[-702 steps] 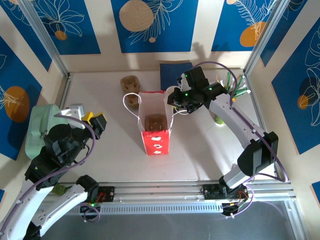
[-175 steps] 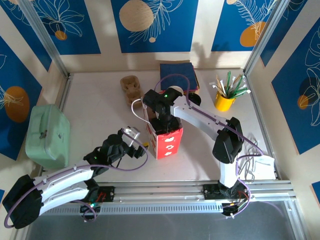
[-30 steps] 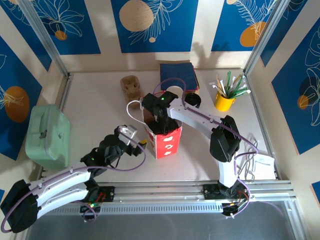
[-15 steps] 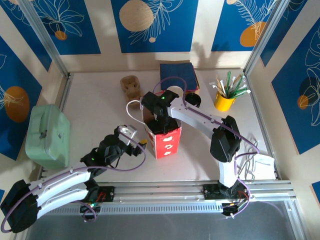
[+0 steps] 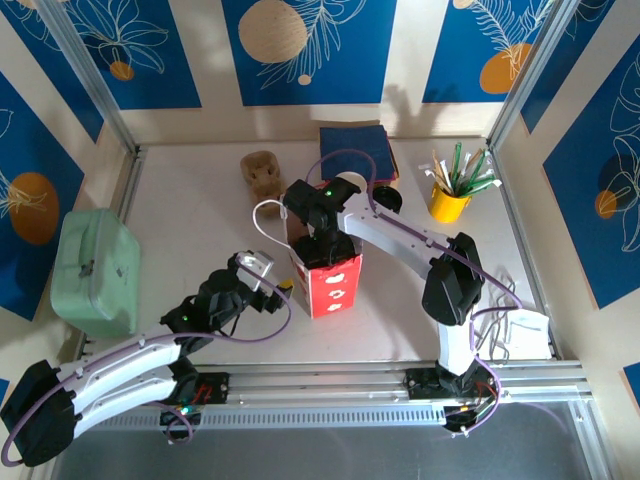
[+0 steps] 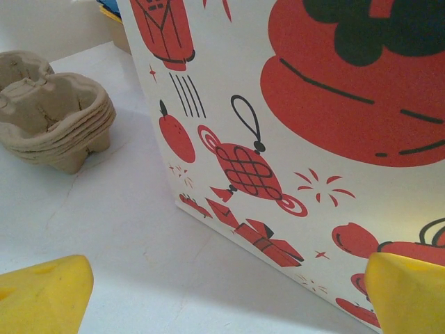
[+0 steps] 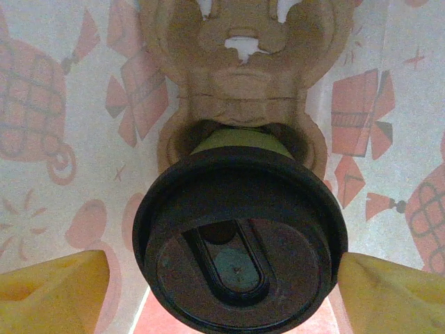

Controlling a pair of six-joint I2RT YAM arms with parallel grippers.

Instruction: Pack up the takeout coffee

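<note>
Low over the pale surface (image 6: pixel 104 229), the left tool (image 6: pixel 224 292) stands spread wide with nothing between its yellow fingers (image 6: pixel 42 296). It faces the printed side of the upright white-and-red paper gift bag (image 6: pixel 299 139). Off to the left lies a mint-green latched case (image 5: pixel 95 268). The right arm reaches down through the bag's open top. Inside, the right tool (image 7: pixel 222 292) has its jaws wide on either side of the takeout coffee (image 7: pixel 240 240), a small paper cup with a lime-green side and a round black plastic lid. A strip of bag wall shows between one finger and the lid, while the other finger sits at the rim. The cup stands upright in a pocket of a brown moulded-pulp cup carrier (image 7: pixel 240 69) on the bag's floor. Beyond the bag a stack of brown pulp carriers (image 5: pixel 262 175) rests on the surface. Farther back are a dark-blue square pad (image 5: pixel 355 148) and a yellow pot (image 5: pixel 448 203) of sticks.
</note>
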